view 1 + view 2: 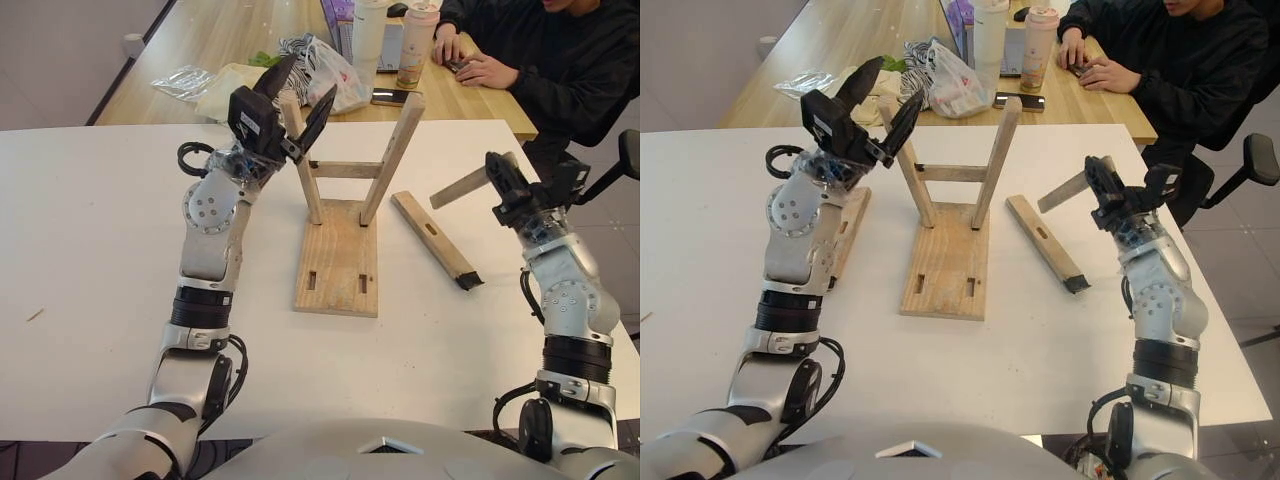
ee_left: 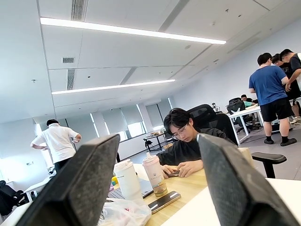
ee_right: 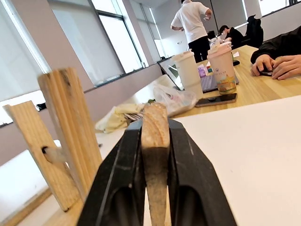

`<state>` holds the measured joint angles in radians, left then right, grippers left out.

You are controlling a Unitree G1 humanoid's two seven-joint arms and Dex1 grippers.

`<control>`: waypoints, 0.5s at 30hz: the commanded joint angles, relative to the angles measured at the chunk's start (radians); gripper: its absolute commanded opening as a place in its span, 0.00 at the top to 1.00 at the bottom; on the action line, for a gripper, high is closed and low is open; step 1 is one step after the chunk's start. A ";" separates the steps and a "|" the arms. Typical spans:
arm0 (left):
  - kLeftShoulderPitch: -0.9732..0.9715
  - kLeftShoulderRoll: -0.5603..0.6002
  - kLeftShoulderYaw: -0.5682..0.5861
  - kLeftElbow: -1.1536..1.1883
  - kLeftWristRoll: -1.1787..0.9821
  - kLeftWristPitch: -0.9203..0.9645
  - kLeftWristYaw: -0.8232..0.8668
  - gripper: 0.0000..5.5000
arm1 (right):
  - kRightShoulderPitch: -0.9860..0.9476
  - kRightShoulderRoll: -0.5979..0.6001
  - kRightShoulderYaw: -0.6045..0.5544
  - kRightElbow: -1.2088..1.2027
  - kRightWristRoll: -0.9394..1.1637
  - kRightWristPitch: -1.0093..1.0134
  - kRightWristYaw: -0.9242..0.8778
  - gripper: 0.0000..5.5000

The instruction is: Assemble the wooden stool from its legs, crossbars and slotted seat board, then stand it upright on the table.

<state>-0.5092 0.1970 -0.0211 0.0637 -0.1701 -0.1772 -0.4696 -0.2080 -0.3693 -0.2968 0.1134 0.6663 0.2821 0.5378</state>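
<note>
The slotted seat board [image 1: 336, 265] lies flat mid-table. Two legs [image 1: 393, 150] stand in its far slots, joined by a crossbar [image 1: 346, 170]. My left gripper [image 1: 297, 98] is open, its fingers [image 2: 75, 188] empty in the air, with no leg between them. Out to the right and above the table, my right gripper [image 1: 505, 185] is shut on a short wooden bar [image 1: 460, 187] that points toward the stool; the bar [image 3: 155, 136] is clamped between both fingers.
One loose leg [image 1: 437, 240] lies on the white table right of the board, another [image 1: 850, 230] lies under my left arm. Behind stands a wooden table [image 1: 200, 30] with plastic bags [image 1: 330, 70], cups [image 1: 418, 40], a phone and a seated person.
</note>
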 commanded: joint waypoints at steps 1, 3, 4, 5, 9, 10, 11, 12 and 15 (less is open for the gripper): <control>-0.013 0.005 0.008 0.016 0.007 0.013 0.015 0.45 | 0.000 -0.012 0.020 0.062 -0.073 -0.044 0.029 0.93; -0.014 0.003 0.009 0.019 0.007 0.014 0.019 0.45 | -0.006 -0.011 0.024 0.086 -0.096 -0.057 0.042 0.93; -0.014 0.002 0.009 0.022 0.007 0.014 0.021 0.45 | -0.009 -0.009 0.028 0.100 -0.109 -0.066 0.047 0.93; -0.014 0.002 0.009 0.023 0.007 0.013 0.022 0.45 | -0.012 -0.007 0.032 0.113 -0.121 -0.073 0.052 0.93; -0.014 0.003 0.011 0.029 0.010 0.013 0.026 0.45 | -0.017 -0.020 0.073 0.156 -0.198 -0.103 0.063 0.93; -0.016 0.003 0.010 0.031 0.010 0.014 0.026 0.45 | -0.011 -0.034 0.094 0.158 -0.237 -0.113 0.063 0.93; -0.017 0.003 0.010 0.033 0.011 0.014 0.027 0.45 | -0.006 -0.051 0.119 0.156 -0.280 -0.114 0.055 0.93; -0.019 0.004 0.010 0.035 0.012 0.014 0.028 0.45 | -0.005 -0.069 0.145 0.154 -0.325 -0.112 0.047 0.93; -0.018 0.003 0.009 0.037 0.014 0.016 0.035 0.45 | -0.020 -0.099 0.201 0.154 -0.403 -0.058 0.022 0.93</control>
<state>-0.5123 0.1953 -0.0133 0.0973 -0.1669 -0.1755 -0.4429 -0.2499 -0.4454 -0.1363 0.2299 0.3376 0.1385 0.5859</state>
